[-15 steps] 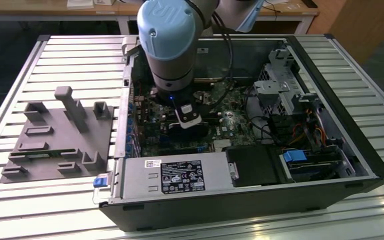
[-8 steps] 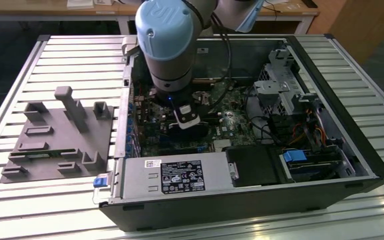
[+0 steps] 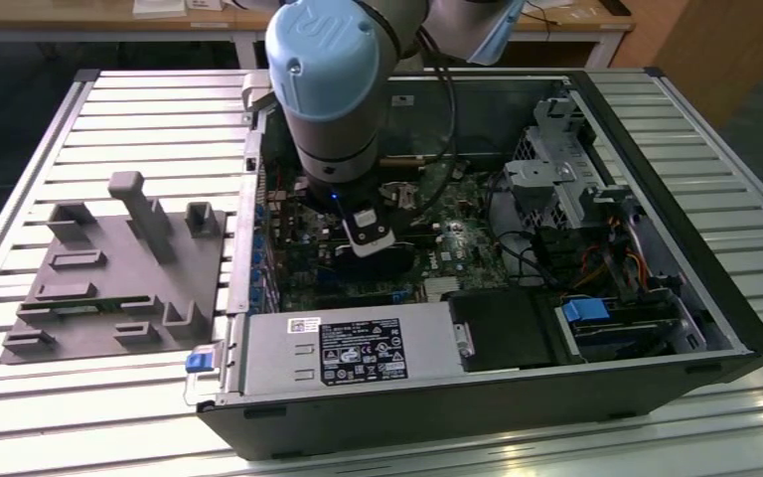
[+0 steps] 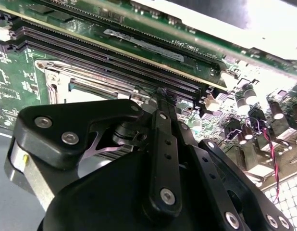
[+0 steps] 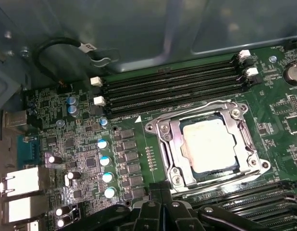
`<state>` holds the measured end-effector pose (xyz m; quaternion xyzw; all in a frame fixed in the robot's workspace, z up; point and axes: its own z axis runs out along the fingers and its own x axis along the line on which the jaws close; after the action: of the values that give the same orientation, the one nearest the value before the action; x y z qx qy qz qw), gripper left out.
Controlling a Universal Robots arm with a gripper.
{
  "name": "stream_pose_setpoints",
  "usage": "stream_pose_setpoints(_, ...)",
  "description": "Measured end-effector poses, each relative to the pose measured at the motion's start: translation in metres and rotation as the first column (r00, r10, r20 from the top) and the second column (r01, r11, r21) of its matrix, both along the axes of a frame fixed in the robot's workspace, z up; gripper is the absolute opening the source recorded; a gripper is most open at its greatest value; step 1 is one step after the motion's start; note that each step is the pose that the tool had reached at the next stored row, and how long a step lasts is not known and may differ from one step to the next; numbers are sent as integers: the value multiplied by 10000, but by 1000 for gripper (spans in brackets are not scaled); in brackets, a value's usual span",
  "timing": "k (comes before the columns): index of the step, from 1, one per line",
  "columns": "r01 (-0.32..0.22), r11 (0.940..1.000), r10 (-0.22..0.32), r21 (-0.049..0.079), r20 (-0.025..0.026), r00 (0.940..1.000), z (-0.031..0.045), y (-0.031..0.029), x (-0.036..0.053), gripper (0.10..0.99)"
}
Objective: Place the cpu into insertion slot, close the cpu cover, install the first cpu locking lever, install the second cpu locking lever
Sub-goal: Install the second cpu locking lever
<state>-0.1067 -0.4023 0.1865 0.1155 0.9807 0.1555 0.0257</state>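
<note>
In the first wrist view, the cpu (image 5: 209, 144) sits in the insertion slot (image 5: 160, 131) right of centre, under the cpu cover (image 5: 167, 147), my gripper (image 5: 160, 192) just below.

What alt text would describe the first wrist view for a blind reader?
A square, silver-topped cpu sits in the insertion slot on a green motherboard, with the thin silver metal cpu cover closed around it. Long black memory slots lie alongside.

The cpu (image 5: 208, 144) just ahead of the gripper (image 5: 160, 192) has a dull, pale metal top, smooth with faint smudges. Around it the cpu cover (image 5: 170, 144) is bright, shiny stamped metal. The gripper's links look matt black plastic with glossy steel screws.
</note>
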Motion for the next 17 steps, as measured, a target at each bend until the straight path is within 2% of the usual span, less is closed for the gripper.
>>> stream_pose_setpoints(3, -1, 10000, 1, -79, 1, 10000, -2, 8, 0, 106)
stream_pose_setpoints(6, -1, 10000, 1, -88, 0, 10000, 9, 7, -1, 106)
stream_pose_setpoints(17, -1, 10000, 1, -87, 0, 10000, 199, 7, 0, 106)
